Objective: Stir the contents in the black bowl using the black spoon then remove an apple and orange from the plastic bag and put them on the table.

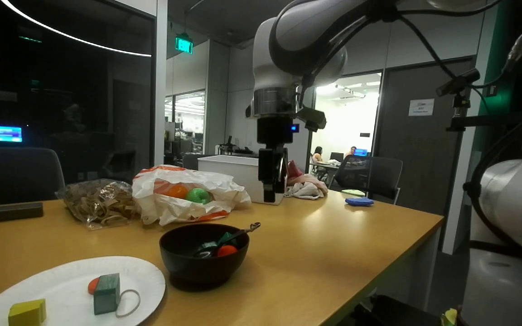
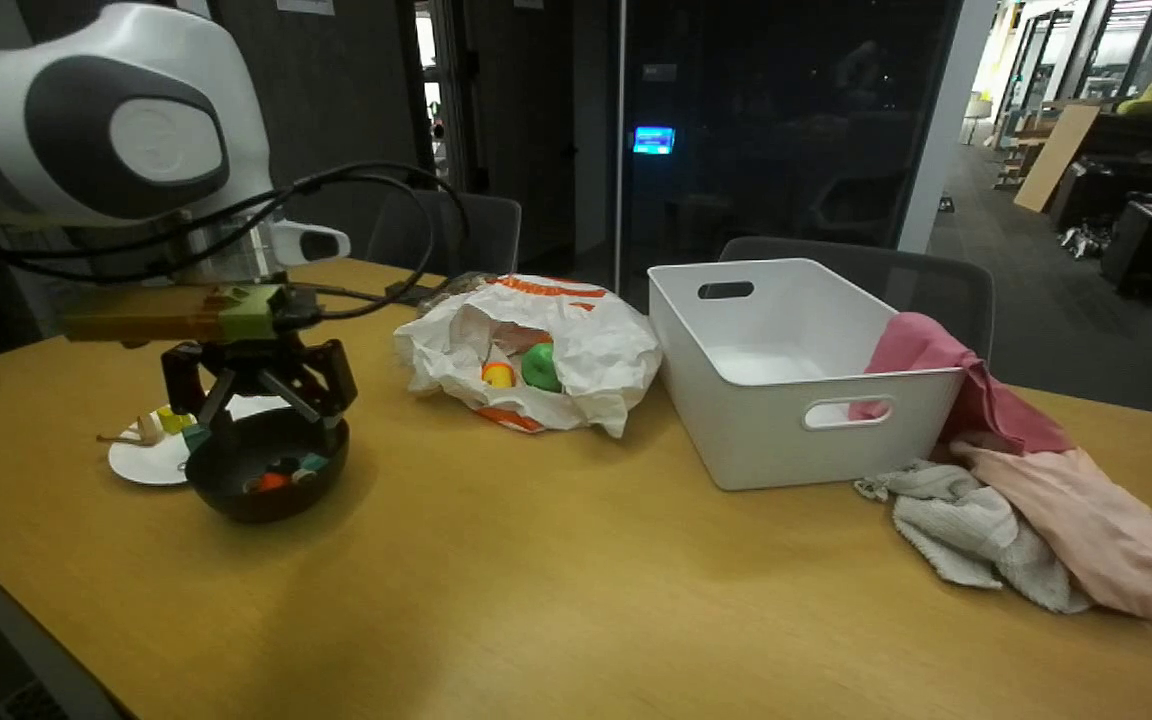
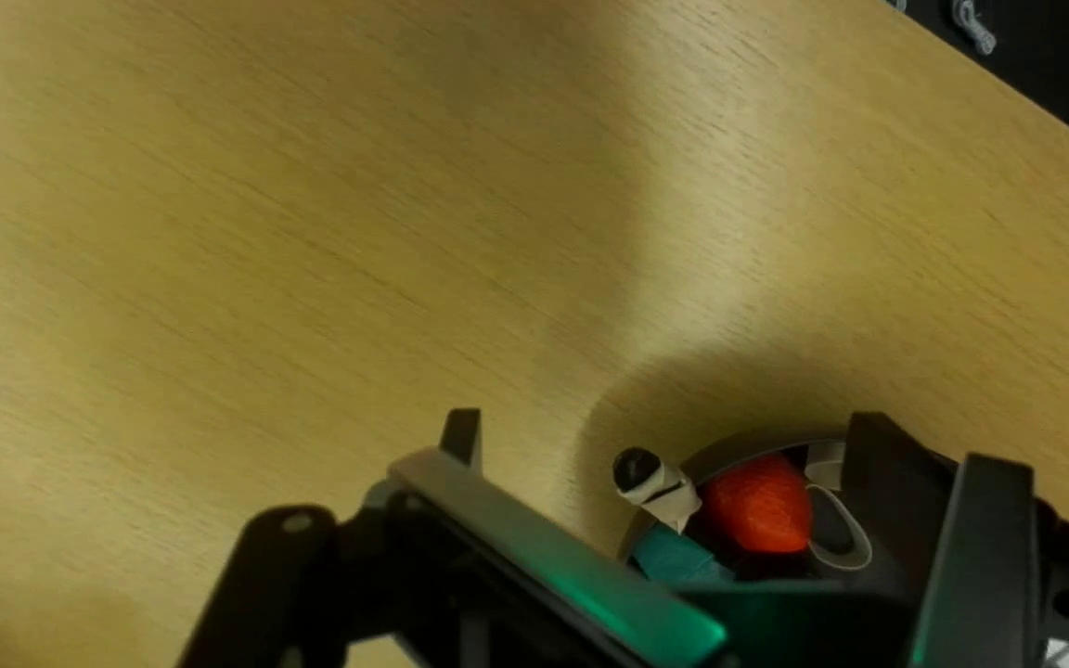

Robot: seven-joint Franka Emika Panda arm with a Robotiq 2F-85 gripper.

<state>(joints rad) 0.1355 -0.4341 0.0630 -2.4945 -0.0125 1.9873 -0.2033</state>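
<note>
The black bowl stands upright on the table, holding a red-orange ball, teal pieces and a pale band. The black spoon leans in it; its wrapped handle end pokes past the rim in the wrist view. My gripper is open and empty, above the bowl area with its fingers pointing down; in the wrist view the handle end shows between the fingertips, apart from both. The white plastic bag lies with its mouth open, showing a green apple and an orange inside.
A white plate with blocks is beside the bowl. A clear bag of brown bands and a dark bar lie behind. A white bin stands by the bag, with cloths against it. A blue cloth lies near the edge.
</note>
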